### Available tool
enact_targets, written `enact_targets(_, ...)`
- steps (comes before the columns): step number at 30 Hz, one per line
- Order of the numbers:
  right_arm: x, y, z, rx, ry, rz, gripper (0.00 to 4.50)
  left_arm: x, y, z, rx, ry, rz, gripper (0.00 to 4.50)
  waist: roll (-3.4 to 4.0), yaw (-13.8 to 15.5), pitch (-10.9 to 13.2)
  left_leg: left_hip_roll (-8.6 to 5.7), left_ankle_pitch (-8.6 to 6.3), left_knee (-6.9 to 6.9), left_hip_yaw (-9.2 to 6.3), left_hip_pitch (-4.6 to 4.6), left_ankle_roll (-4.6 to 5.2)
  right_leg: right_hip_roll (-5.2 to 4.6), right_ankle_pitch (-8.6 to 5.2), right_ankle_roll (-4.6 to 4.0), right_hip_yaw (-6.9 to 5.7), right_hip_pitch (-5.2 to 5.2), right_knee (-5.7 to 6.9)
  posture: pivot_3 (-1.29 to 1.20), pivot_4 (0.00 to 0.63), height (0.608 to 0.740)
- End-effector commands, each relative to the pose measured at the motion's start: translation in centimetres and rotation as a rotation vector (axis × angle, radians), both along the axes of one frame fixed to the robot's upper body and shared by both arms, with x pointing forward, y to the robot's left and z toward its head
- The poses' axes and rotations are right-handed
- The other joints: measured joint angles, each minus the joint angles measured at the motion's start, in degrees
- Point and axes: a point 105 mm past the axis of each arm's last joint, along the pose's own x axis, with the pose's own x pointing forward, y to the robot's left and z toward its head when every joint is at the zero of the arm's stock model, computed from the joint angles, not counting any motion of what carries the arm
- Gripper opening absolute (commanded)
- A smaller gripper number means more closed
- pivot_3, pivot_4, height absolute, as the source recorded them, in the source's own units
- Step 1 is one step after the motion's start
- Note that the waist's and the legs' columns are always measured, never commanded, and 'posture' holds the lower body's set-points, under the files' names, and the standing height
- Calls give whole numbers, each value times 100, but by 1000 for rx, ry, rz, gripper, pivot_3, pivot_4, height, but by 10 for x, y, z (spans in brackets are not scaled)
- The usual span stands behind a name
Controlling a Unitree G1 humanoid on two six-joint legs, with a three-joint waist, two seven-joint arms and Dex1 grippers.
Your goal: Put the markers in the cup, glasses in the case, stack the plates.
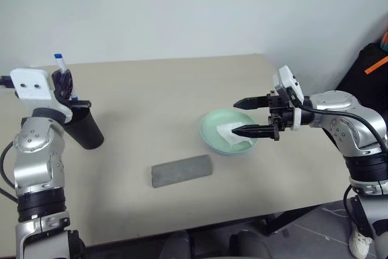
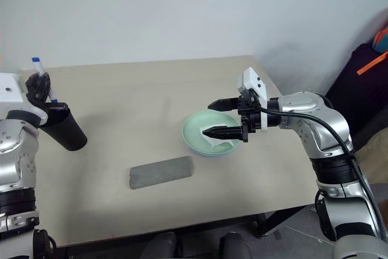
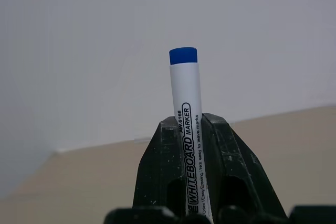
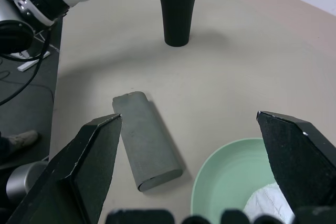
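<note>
My left gripper (image 1: 63, 80) is shut on a white marker (image 3: 186, 119) with a blue cap, holding it upright. It hangs just above the rim of the black cup (image 1: 85, 128), which stands near the table's left edge. My right gripper (image 1: 235, 117) is open and points left, level above the light green plate (image 1: 209, 128). A crumpled white tissue (image 1: 233, 133) lies in that plate. The grey case (image 1: 182, 170) lies shut on the table in front of the plate. The glasses are hidden from view.
The beige table (image 1: 157, 95) ends at a white wall behind and drops off close past the plate on the right. A black bag with an orange strap (image 1: 371, 68) stands on the floor to the right.
</note>
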Motion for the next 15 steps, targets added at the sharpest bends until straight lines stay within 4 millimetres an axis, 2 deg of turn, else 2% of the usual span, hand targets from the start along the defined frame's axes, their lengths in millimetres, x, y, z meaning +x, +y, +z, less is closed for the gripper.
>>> enact_targets(1, -1, -2, 13, 11, -55, 6, 4463, -7, 3, 14, 34, -59, 10, 107, 0, 5, 0, 0, 0, 0, 0, 0, 0, -1, 0, 0, 0, 0, 0, 0, 0, 740)
enact_targets(15, -3, 0, 14, 13, -56, 12, 4463, -9, 11, -5, 48, -65, 43, 107, 0, 1, 0, 3, 0, -3, 7, -2, 0, -1, 4, -5, -3, -7, 0, 0, 0, 740)
